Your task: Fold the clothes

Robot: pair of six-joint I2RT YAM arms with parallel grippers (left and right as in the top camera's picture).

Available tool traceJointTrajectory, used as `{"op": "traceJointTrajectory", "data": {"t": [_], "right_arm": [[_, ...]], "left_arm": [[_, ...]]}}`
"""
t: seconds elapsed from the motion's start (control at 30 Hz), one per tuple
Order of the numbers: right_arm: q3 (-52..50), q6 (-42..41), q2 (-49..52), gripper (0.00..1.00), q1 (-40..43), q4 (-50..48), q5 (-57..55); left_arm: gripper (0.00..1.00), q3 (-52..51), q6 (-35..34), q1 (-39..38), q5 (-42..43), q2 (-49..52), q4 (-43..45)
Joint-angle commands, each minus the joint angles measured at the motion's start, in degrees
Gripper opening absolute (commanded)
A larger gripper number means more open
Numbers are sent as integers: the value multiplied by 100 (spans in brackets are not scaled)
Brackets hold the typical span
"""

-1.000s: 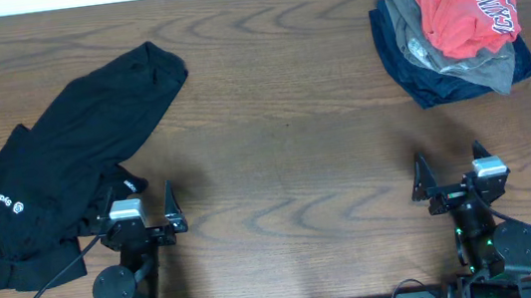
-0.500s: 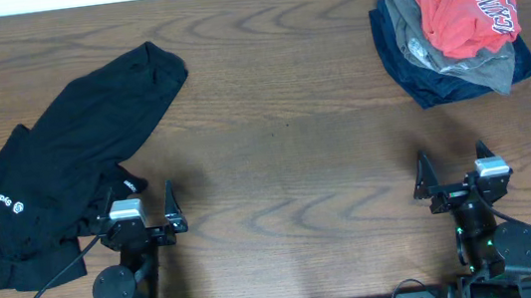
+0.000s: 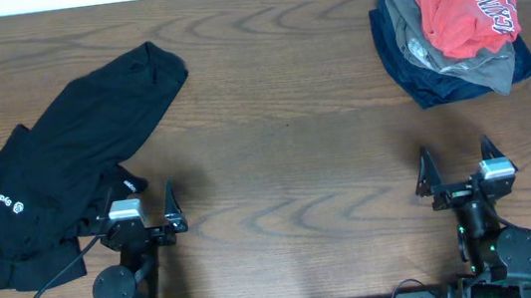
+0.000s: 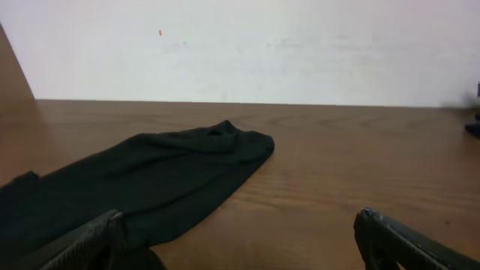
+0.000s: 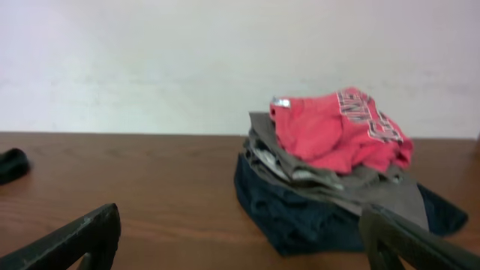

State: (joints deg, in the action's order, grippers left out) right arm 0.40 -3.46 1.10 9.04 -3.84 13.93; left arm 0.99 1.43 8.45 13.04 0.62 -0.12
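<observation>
Left pincer [image 3: 140, 200]: jaws spread wide, nothing between them. It is held well above the table top at the near edge. In the left wrist view [image 4: 240, 241] both fingertips [image 4: 384, 234] show at the bottom corners with bare wood between.

Black garment [image 3: 64, 142]: lies crumpled on the table's left side, ahead of this pincer and to its left, running from near the pincer up toward the far middle-left. Its nearest fold, bearing a white neck tag [image 3: 127, 185], lies just ahead of the open jaws. The cloth's edge reaches the outer finger; contact cannot be confirmed. A small white logo [image 3: 9, 204] shows near its left edge. From the left wrist the garment [image 4: 150, 180] stretches away to the left front.

Right pincer [image 3: 458, 164]: jaws likewise wide apart and empty, over bare wood, well apart from the black garment.

Far right corner: a red shirt [image 3: 459, 1] with white lettering tops a grey garment [image 3: 456, 59] and a navy one [image 3: 415, 70].
</observation>
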Motion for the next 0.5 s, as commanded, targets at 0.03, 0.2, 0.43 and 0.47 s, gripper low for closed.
{"op": "traceJointTrajectory", "data": {"t": [0.03,0.2,0.43,0.47], "right_arm": [[9,-31,2,99,-81,-37,166],[256,-9,68,99,-81,-68,306],[1172,195,1056,99,-81,-68,527],[1368,223,1331,99,-81,-68,584]], "left_arm": [[98,15,-367,-15,94,-24,-116],[98,470,-365,-15,87,382,-299],[98,1751,-363,-11,90,2050,-905],[98,2011,-365,-11,90,2374,-1034]]}}
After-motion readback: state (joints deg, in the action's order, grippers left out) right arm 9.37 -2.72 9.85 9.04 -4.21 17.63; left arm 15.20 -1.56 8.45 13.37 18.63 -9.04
